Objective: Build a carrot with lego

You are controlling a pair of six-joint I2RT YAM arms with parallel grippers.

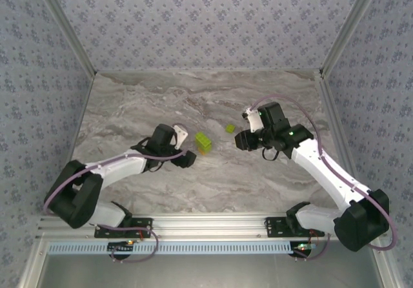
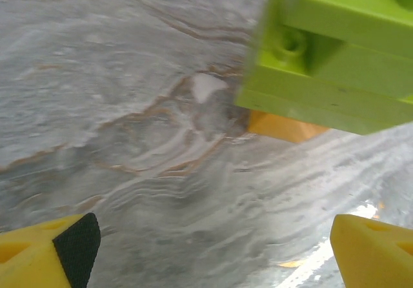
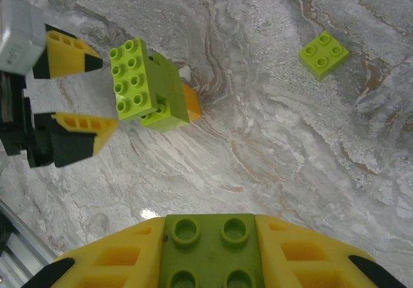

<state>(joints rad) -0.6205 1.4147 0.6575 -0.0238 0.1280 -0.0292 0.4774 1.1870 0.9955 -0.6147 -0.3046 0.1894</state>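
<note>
We see a grey marbled worktop (image 1: 213,191) with the two arms reaching in from its near edge. The left arm (image 1: 110,168) stretches toward the middle, and the right arm (image 1: 322,162) bends in from the right side.

The left gripper (image 1: 188,147) sits low near the middle of the worktop with its yellow fingers (image 3: 71,55) spread wide and nothing between them. The right gripper (image 1: 240,139) faces it from the right, and its fingers are clamped on a square green brick (image 3: 210,252), studs up.

The carrot (image 1: 204,142) rests on the worktop near its middle, between the two grippers and just beyond the left gripper's fingertips. Neither gripper touches it. It is a stack of lime-green bricks, and an orange brick (image 3: 190,104) shows at its base against the marble. From the left wrist we see the carrot's green side close ahead, with the orange under it.

A small loose green brick (image 1: 230,128) lies flat, studs up, a little nearer the far edge and to the right of the carrot, apart from it.
</note>
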